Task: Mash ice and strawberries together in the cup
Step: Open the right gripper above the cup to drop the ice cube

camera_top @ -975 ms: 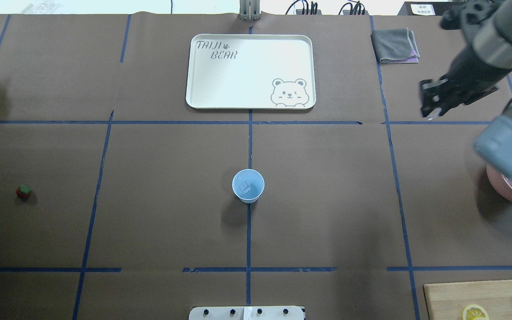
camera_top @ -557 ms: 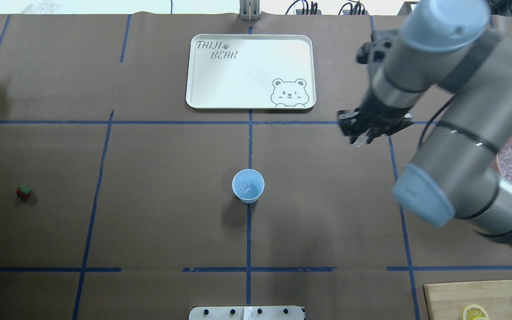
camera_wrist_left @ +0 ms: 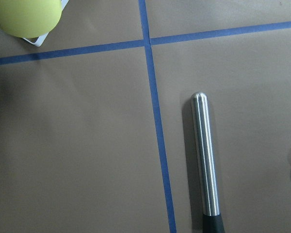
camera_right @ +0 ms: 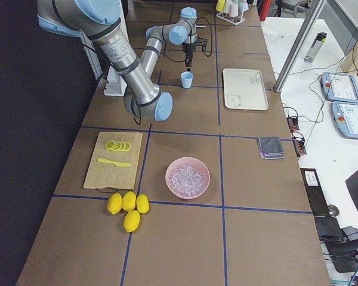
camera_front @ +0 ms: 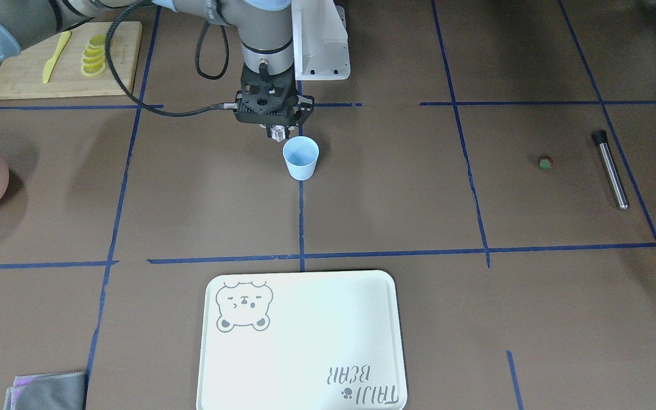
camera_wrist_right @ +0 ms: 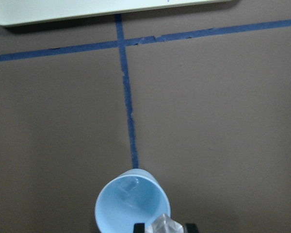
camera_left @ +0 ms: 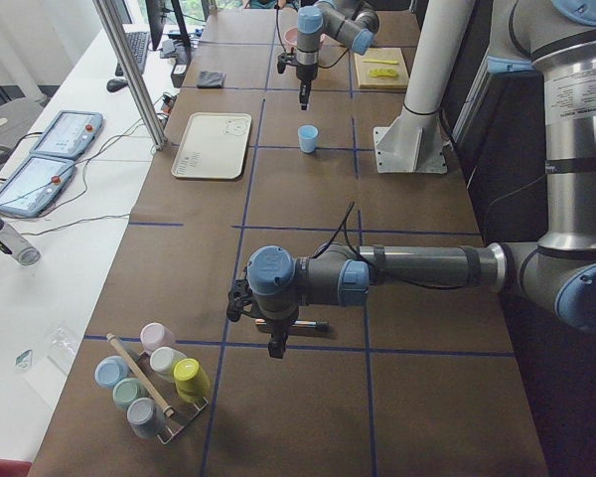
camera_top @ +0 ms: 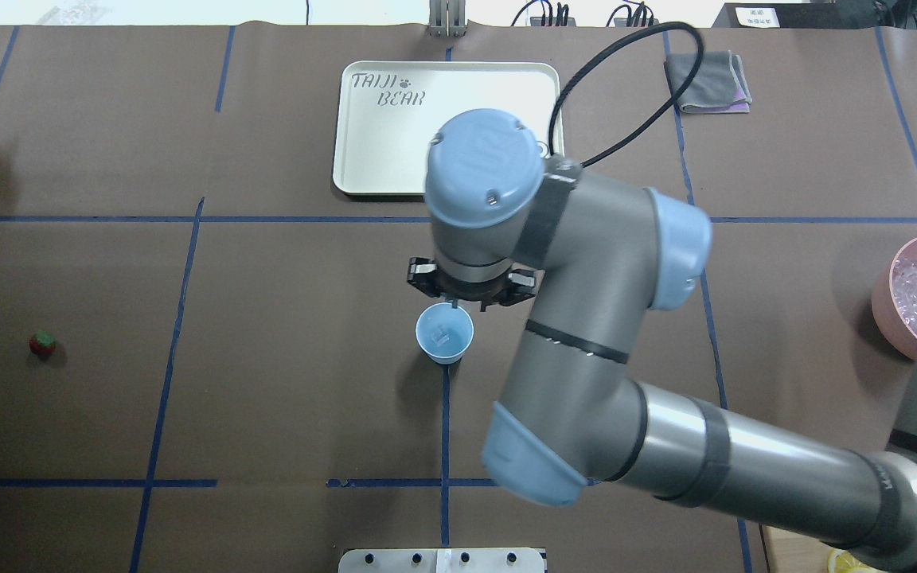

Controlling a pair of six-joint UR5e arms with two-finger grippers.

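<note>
Ice cube [camera_front: 277,134] pinched between fingertips of right gripper [camera_front: 277,131], upper centre of front view, just above upper-left rim of pale-blue cup [camera_front: 300,158]; second cube [camera_top: 440,335] inside cup; strawberry [camera_front: 544,163] well apart, far right.

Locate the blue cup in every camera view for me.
Front-facing: cup upper centre.
Overhead: cup dead centre.
Exterior left: cup top centre.
Exterior right: cup top centre.
Left wrist: not in view.
Right wrist: cup bottom edge, beside the ice cube.
Landmark: bear tray, just across the tape line from the cup; absent from left wrist.
</note>
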